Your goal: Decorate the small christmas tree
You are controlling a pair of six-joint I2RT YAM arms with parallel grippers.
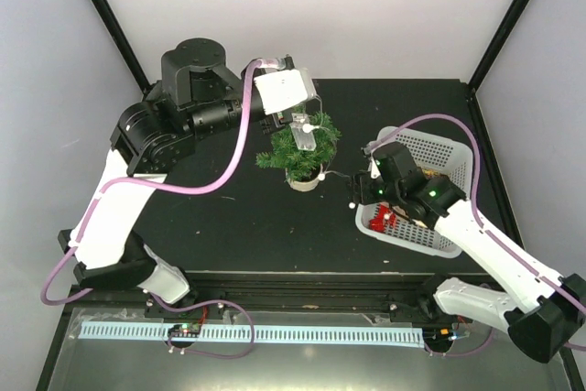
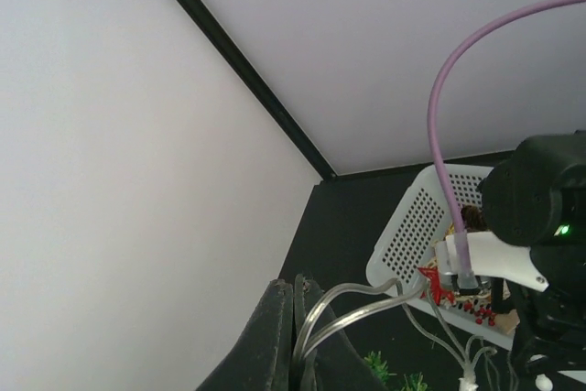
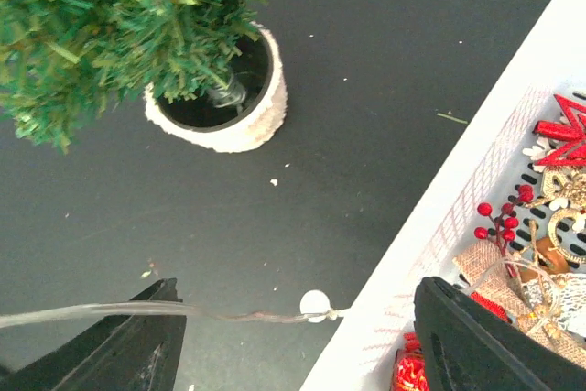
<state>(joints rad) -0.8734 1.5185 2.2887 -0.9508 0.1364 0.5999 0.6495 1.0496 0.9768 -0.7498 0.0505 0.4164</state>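
Observation:
The small christmas tree (image 1: 298, 151) stands mid-table in its white pot (image 1: 305, 180); in the right wrist view the tree (image 3: 110, 25) and pot (image 3: 224, 112) are at upper left. My left gripper (image 1: 308, 132) hovers over the treetop, shut on a clear light string (image 2: 366, 304) pinched between its fingers (image 2: 275, 336). The string (image 3: 229, 315) runs down to a white bulb (image 3: 314, 304) by the basket rim. My right gripper (image 3: 302, 336) is open, low over the table, its fingers (image 3: 128, 350) on either side of the string and bulb without touching them.
A white perforated basket (image 1: 455, 155) stands at right, its near rim (image 3: 439, 254) under my right gripper's right finger. It holds red berries (image 3: 499, 222), a red star (image 3: 563, 139) and burlap pieces (image 3: 485, 267). Black frame posts stand at the back corners.

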